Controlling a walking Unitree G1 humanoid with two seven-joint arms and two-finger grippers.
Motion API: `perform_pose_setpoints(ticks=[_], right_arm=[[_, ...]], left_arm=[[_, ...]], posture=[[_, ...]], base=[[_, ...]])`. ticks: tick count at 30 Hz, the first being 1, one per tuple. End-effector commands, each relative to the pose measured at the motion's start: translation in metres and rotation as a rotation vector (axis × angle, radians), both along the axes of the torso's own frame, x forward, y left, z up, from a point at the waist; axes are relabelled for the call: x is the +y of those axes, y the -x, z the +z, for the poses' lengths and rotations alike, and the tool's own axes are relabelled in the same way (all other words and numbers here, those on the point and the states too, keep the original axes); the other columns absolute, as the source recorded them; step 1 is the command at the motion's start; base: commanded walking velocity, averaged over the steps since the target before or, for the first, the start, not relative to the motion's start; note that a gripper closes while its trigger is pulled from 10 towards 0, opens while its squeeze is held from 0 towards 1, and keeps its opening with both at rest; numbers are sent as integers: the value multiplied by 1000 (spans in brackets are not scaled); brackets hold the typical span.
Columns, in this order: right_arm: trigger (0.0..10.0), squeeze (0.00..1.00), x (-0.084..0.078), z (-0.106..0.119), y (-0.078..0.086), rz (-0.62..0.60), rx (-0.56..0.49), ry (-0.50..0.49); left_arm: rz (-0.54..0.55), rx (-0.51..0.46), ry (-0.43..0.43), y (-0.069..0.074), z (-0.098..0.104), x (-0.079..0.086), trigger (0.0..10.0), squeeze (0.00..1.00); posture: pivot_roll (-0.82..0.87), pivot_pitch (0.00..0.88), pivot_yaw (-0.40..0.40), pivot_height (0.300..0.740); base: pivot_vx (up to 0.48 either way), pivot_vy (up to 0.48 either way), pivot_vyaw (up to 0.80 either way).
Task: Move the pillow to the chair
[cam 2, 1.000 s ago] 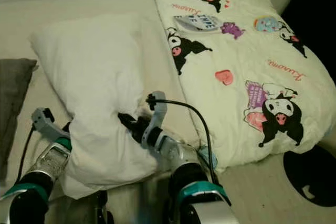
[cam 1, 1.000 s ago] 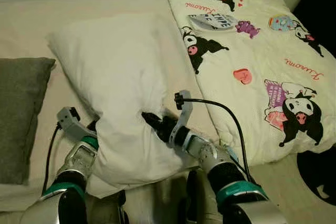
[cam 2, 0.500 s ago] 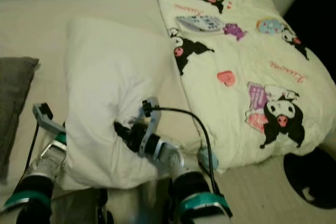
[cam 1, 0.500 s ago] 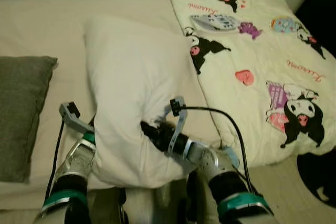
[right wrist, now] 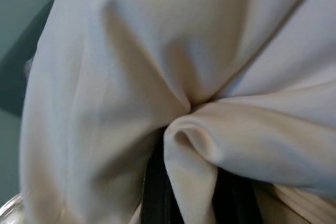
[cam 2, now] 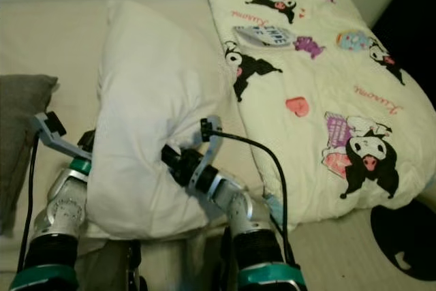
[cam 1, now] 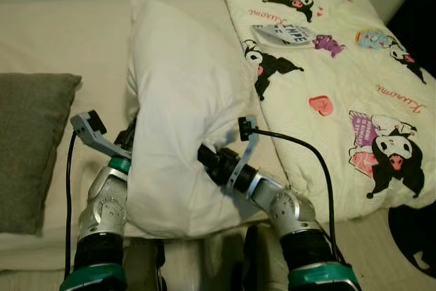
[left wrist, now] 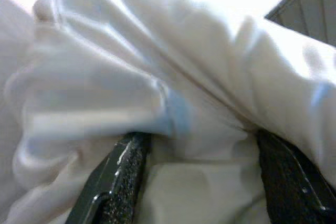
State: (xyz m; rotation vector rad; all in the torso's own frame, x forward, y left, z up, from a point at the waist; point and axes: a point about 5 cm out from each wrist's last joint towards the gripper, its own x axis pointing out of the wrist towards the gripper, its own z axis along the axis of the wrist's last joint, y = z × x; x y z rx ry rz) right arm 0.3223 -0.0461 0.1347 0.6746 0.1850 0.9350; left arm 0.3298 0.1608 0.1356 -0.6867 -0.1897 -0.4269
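Big white fabric pillow (cam 1: 180,114) is held up tilted over the cream bed sheet (cam 1: 61,39), far end reaching toward the wall, near end bunched betw. both arms at the near edge of the bed.

Left gripper (left wrist: 197,182) presses into the pillow's left near side; in the left wrist view its two black fingers (left wrist: 118,182) sit apart w/ a thick fold of white cloth filling the gap, so they're partly closed on the pillow.

Right gripper (cam 1: 204,156) digs into the pillow's right near side, fingertips buried in a dent in the fabric. Right wrist view shows cloth gathered into a tight pucker (right wrist: 184,129) over the dark fingers, pinched nearly closed on it. Black cable (cam 1: 306,151) loops from the right wrist back along the silver arm.

Left of the pillow, just beside the left arm: grey-green cushion (cam 1: 30,148) lying flat on the sheet. Right of the pillow, touching it: pale quilt w/ black-and-pink cartoon prints (cam 1: 340,80), covering the right half of the bed. Round black thing w/ a white print at the near right corner.
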Motion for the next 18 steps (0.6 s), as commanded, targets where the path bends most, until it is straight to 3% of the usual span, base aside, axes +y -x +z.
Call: perform_pose_setpoints(ticks=[1, 6, 9, 10, 18], right_arm=[[10000, 0, 29, 26, 5, 55, -99, -93], [10000, 0, 24, 32, 3, 17, -106, -110], [10000, 0, 23, 31, 2, -9, -105, -95], [10000, 0, 21, 30, 2, -33, -90, -100], [10000, 0, 21, 29, 5, -53, -79, -113]], left_arm=[[-127, 32, -29, 4, -5, -31, 10000, 0], [-100, 21, -33, 11, -1, -30, 10000, 0], [-61, 34, -69, 12, 1, -28, 10000, 0], [-34, 41, -126, 15, 2, -27, 10000, 0], [-16, 29, -183, 20, 6, -25, 10000, 0]], posture=[[89, 11, 1, 595], [91, 1, 6, 595], [90, 0, 12, 595], [92, 0, 18, 605], [89, 0, 23, 625]], base=[[0, 0, 0], [0, 0, 0], [0, 0, 0], [0, 0, 0], [0, 0, 0]])
